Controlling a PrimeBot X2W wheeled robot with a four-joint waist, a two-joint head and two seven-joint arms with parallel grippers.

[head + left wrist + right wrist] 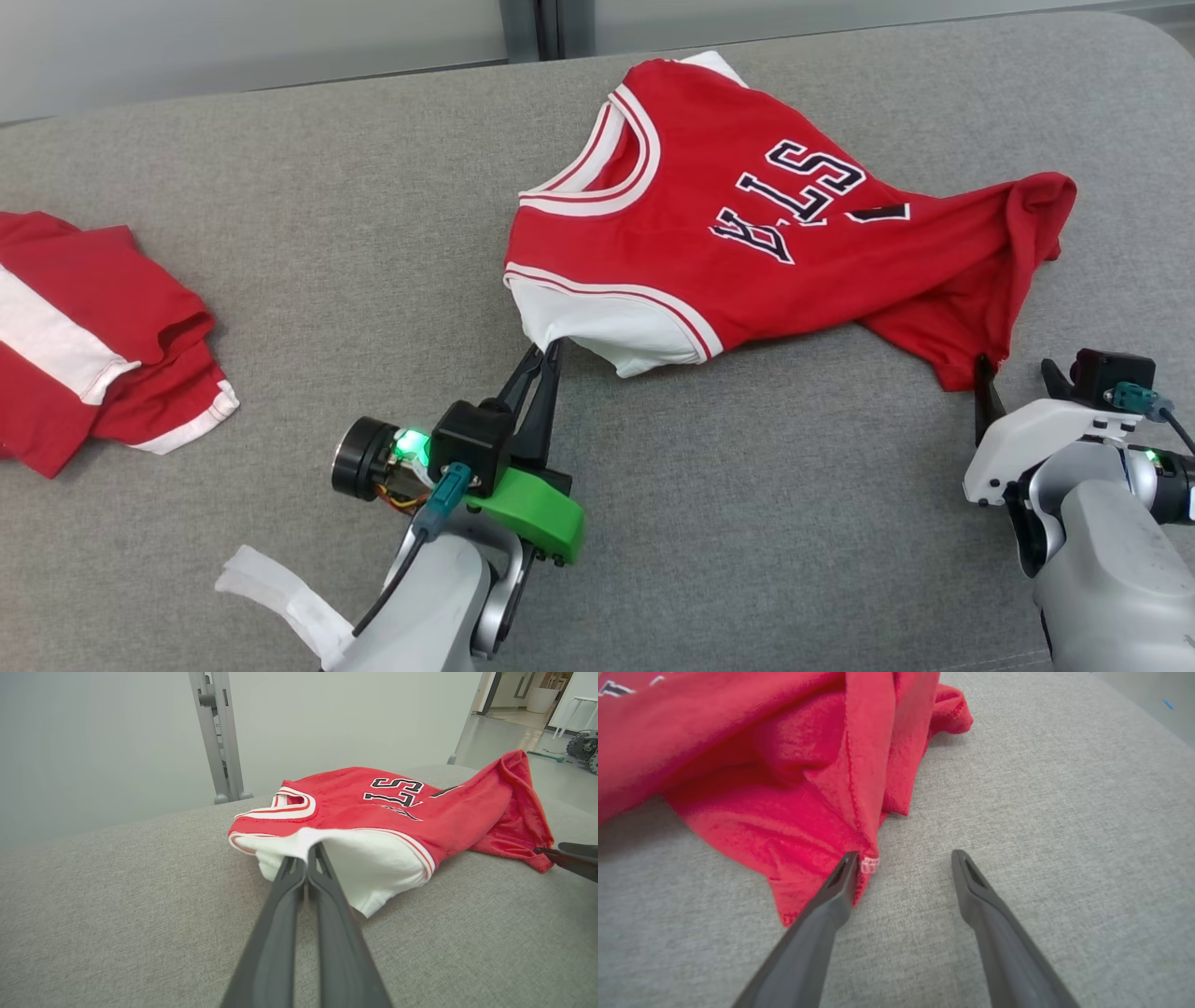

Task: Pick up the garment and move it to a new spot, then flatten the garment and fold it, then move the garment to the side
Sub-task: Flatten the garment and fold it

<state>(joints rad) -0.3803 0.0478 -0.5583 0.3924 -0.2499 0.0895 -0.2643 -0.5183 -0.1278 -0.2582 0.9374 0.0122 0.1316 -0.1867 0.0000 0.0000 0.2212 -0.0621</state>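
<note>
Red-and-white fabric basketball jersey (747, 215) lies crumpled, left hand (544, 349) pinching its white sleeve, right hand (1016, 366) spread at its hem.

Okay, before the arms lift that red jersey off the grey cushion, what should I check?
1. Left gripper shut on the red basketball jersey's white sleeve edge: ok.
2. Right gripper gripping the hem: not ok, open, one finger touching the corner.
3. Jersey flat: not ok, hem side bunched.
4. Other red-and-white garment apart from jersey: ok.
5. Layers pinched by left gripper: cannot tell.
</note>
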